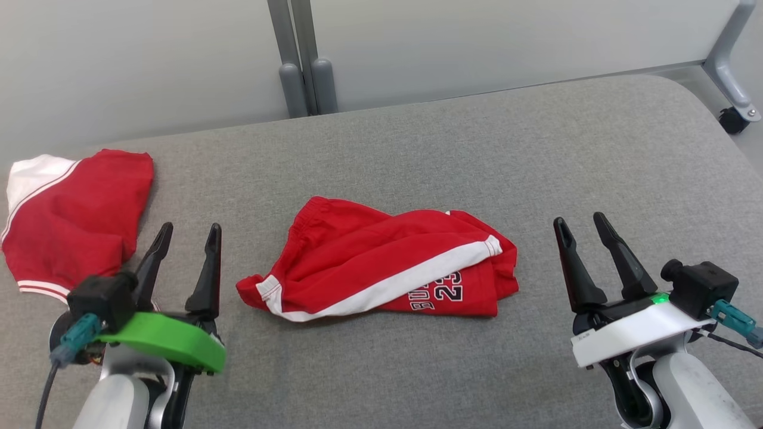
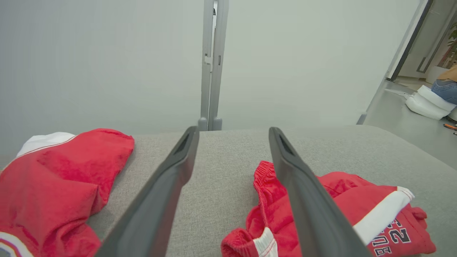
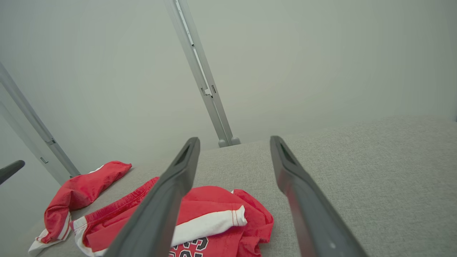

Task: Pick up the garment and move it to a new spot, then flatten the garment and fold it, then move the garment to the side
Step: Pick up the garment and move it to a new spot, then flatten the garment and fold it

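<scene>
Fingers [image 1: 207,268] wide, both clear of garment [image 1: 369,262]

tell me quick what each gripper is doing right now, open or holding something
left gripper: open, holding nothing
right gripper: open, holding nothing; the garment lies loose between the two

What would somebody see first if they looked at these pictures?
A crumpled red garment with a white stripe and black lettering lies in the middle of the grey surface. Another red piece sits at the left edge. The left gripper and right gripper, both open, flank the garment.
</scene>
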Robot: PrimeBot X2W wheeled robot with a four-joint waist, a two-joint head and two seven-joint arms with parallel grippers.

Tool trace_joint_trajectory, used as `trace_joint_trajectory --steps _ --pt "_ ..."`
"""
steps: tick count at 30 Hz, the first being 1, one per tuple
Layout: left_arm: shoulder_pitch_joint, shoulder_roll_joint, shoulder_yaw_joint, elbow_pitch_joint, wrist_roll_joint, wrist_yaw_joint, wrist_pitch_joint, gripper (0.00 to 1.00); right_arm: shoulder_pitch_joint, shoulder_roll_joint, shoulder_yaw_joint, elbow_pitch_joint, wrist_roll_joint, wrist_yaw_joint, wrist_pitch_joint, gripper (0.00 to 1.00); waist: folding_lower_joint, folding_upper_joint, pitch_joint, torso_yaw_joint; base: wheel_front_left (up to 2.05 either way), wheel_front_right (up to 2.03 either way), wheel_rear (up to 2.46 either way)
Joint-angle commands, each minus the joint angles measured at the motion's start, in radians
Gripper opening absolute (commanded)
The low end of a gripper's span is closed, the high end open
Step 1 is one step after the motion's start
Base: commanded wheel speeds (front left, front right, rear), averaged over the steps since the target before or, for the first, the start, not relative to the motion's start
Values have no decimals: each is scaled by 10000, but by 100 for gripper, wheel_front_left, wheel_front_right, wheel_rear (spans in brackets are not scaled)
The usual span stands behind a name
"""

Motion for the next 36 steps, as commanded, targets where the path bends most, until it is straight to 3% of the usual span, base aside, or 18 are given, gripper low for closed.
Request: trace_joint_trajectory --steps 1,9,14,29,32,36 --pt "431 132 6 -242 276 180 -134 100 197 -59 -29 -37 -47 1 -23 100 0 0 -109 38 0 0 0" --pt "1866 -188 -242 -1246 752 769 -939 100 889 -24 -286 -91 -56 1 -23 100 0 0 -248 164 0 0 0" --pt "1974 -391 -537 -1089 846 744 -1096 100 911 -44 -345 -162 -90 1 -23 100 0 0 -231 238 0 0 0" --pt "1714 -300 -618 -932 779 876 -986 100 672 44 -226 -19 -15 1 -23 100 0 0 -271 280 0 0 0" --pt "1620 -246 -666 -884 674 825 -704 100 608 31 -219 6 -29 1 -23 100 0 0 -247 280 0 0 0" --pt "1022 176 -1049 -622 527 307 824 100 320 -178 77 279 50 1 163 100 0 0 -151 345 0 0 0"
